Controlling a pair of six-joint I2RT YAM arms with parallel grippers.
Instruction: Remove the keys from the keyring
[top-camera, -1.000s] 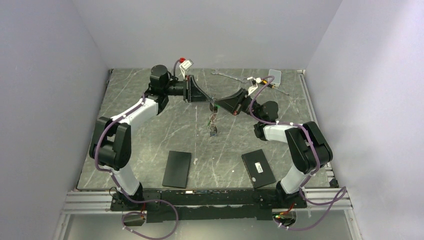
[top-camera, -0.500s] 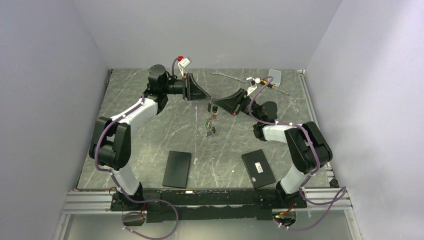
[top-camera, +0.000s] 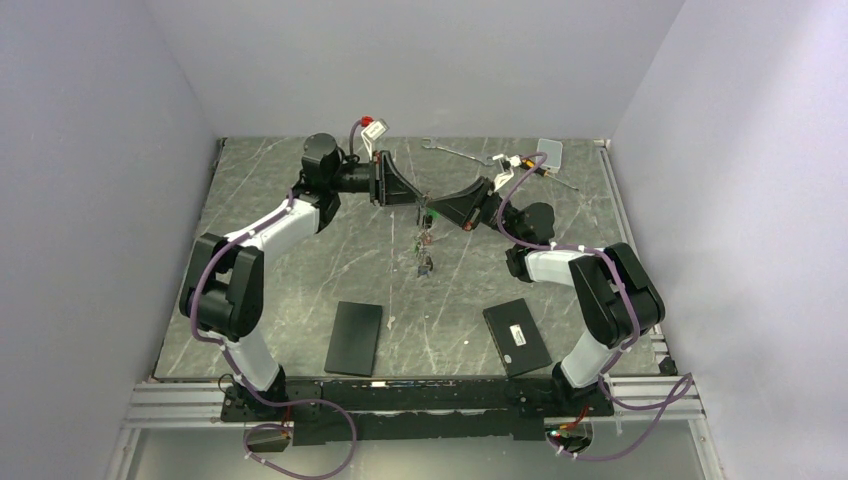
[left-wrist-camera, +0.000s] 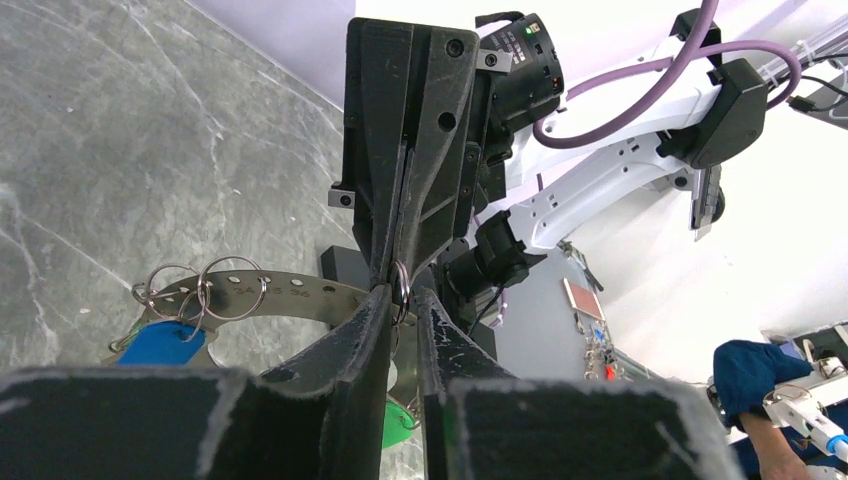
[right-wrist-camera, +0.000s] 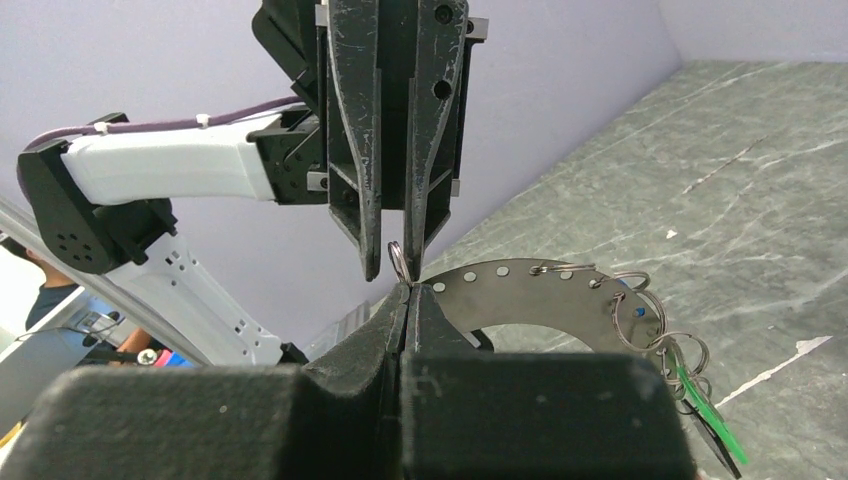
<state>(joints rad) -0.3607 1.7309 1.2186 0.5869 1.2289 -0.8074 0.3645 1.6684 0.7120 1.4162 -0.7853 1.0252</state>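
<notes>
The keyring (left-wrist-camera: 290, 290) is a flat grey metal ring with holes, held in the air between both grippers; it also shows in the right wrist view (right-wrist-camera: 520, 295). My right gripper (right-wrist-camera: 408, 288) is shut on its edge. My left gripper (left-wrist-camera: 402, 292) faces it tip to tip, its jaws a narrow gap apart with a small split ring (left-wrist-camera: 401, 283) loose between them. Several keys (top-camera: 424, 255) hang below on small rings, with a blue tag (left-wrist-camera: 160, 342) and a green tag (right-wrist-camera: 710, 420). In the top view the grippers meet at mid-table, left gripper (top-camera: 417, 204), right gripper (top-camera: 430, 211).
Two flat black boxes lie near the front, one left (top-camera: 354, 338) and one right (top-camera: 516, 337). A silver wrench (top-camera: 455, 152), a yellow-and-black screwdriver (top-camera: 530, 167) and a white card (top-camera: 550, 151) lie at the back right.
My left gripper drew back up and left, then came back right to the keyring. The hanging keys swung slightly left and back. The right arm held still.
</notes>
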